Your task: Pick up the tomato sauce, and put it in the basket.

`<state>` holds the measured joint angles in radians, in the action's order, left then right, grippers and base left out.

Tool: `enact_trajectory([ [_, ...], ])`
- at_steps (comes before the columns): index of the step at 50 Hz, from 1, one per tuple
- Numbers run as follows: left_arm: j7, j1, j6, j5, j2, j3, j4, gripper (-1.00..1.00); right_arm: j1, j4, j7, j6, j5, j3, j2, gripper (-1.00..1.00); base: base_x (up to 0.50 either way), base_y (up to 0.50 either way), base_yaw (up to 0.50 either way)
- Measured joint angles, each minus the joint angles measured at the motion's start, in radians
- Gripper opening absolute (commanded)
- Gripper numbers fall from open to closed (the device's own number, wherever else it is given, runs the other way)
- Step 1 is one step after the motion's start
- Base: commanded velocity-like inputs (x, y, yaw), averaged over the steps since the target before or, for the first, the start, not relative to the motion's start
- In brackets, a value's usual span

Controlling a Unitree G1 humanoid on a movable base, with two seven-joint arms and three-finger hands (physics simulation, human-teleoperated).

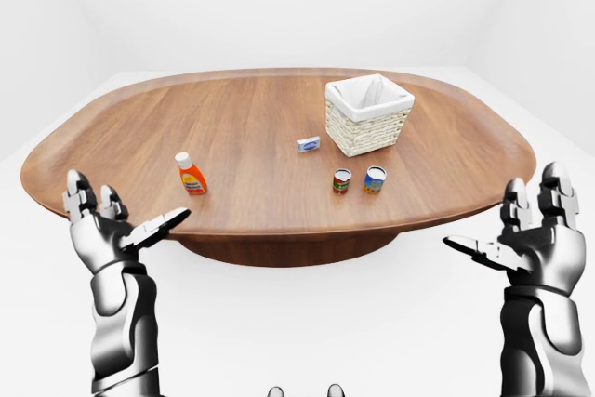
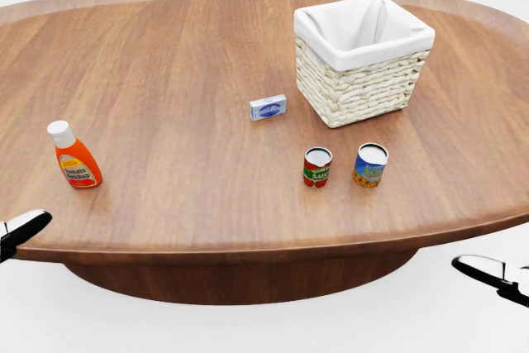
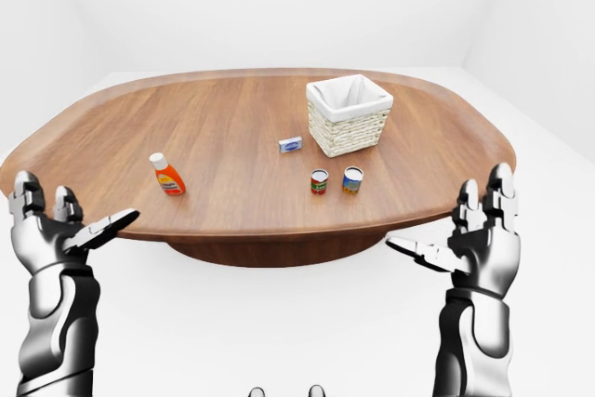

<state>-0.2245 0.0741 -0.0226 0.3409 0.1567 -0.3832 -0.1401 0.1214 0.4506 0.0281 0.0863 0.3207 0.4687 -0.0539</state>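
One "Sauce" can (image 2: pixel 317 167) (red-green label)

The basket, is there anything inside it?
The basket shows only its white cloth lining, folded at one corner. No item shows inside. The near walls hide the very bottom, so something small lying there could not be seen.

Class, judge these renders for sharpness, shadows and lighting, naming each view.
Head view: sharp throughout, with only faint shadows under the tomato sauce and basket. Left-eye view: even, soft light and bright highlights on the left hand. Right-eye view: likewise, no blur.
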Motion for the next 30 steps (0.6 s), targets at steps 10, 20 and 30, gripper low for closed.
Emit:
enact_trajectory([
  [10, -0.041, -0.004, 0.022, 0.031, 0.008, -0.025, -0.019, 1.00, 0.013, 0.031, -0.003, -0.009, 0.067, 0.045, 0.004, 1.00, 0.00, 0.00, 0.00],
  [20, -0.059, -0.010, 0.045, 0.040, 0.008, -0.035, -0.033, 1.00, 0.016, 0.041, 0.003, -0.011, 0.096, 0.053, 0.003, 1.00, 0.00, -0.02, 0.00],
  [30, -0.063, -0.015, 0.059, 0.041, 0.007, -0.037, -0.037, 1.00, 0.019, 0.042, 0.012, -0.012, 0.109, 0.051, 0.003, 1.00, 0.00, -0.19, 0.00],
])
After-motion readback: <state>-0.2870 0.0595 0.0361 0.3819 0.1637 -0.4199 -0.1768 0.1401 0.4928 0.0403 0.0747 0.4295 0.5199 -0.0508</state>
